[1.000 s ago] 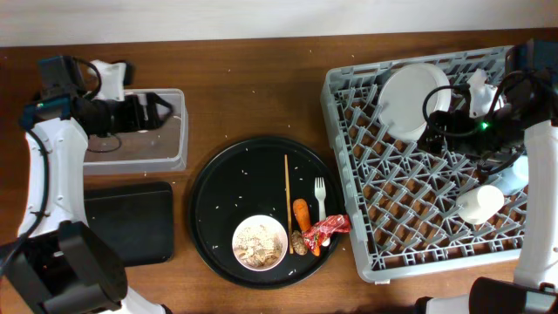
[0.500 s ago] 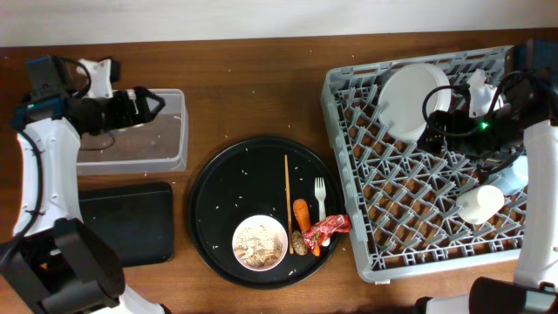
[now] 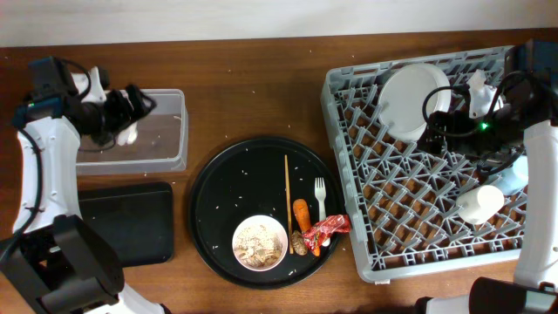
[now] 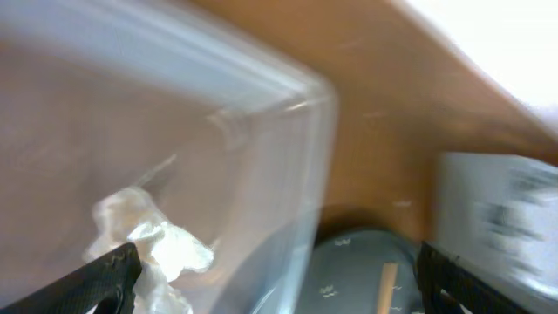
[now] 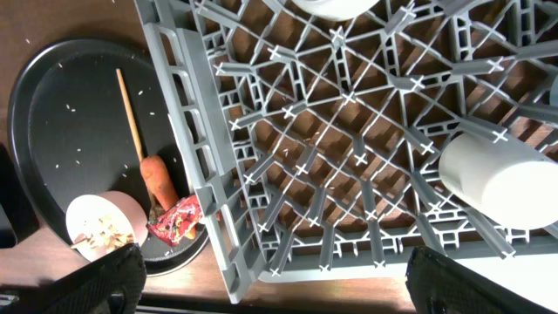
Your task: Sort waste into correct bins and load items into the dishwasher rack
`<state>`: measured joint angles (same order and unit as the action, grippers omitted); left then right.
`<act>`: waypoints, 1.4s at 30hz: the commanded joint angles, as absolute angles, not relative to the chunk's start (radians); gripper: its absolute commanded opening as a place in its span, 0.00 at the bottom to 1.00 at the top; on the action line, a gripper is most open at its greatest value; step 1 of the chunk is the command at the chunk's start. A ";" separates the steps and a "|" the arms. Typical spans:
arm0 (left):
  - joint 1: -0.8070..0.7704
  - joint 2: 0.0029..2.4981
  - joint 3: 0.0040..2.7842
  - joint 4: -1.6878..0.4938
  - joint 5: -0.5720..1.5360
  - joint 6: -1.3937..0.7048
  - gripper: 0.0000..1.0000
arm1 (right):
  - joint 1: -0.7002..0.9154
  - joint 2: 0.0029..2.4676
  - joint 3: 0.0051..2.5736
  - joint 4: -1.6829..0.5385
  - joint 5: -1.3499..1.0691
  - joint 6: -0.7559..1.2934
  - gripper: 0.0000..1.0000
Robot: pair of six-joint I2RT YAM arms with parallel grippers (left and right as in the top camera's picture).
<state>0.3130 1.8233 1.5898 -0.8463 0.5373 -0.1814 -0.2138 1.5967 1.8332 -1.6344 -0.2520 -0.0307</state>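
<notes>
Left fingers (image 4: pixel 105 277) shifted left over the speckled brown wooden table (image 3: pixel 253 96).

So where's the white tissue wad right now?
Overhead, far left of the table: the tissue wad lies inside the clear tub, just off the open left gripper.

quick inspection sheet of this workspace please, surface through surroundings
surface: wooden table, loose grains on it
job's things: tissue wad in clear tub; black flat tray beside it; bowl of rice scraps, chopstick, fork, carrot piece, red wrapper, brown lump on round tray; plate, cream cup, blue cup in rack
clutter: grains across round tray
grippers: left gripper open over the tub; right gripper open above the rack
cables: black loops on the right arm by the plate
surroundings: pale wall behind
</notes>
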 commanded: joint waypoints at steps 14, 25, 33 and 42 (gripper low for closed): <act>0.178 1.818 1.548 -0.853 0.472 -0.046 0.99 | -0.216 1.597 1.838 -1.635 -0.251 -0.038 0.98; -0.017 1.868 1.470 -0.865 0.168 -0.047 0.99 | -0.216 1.597 1.838 -1.639 -0.251 -0.038 0.98; -0.023 1.867 1.472 -0.909 0.178 -0.047 0.97 | -0.216 1.597 1.838 -1.639 -0.251 -0.038 0.98; -0.019 1.815 1.522 -0.908 0.463 -0.047 1.00 | -0.216 1.597 1.838 -1.639 -0.251 -0.038 0.99</act>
<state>-0.0193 1.8584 1.4887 -0.9054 0.2729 -0.0635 -0.2138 1.5967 1.8332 -1.6382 -0.2520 -0.0307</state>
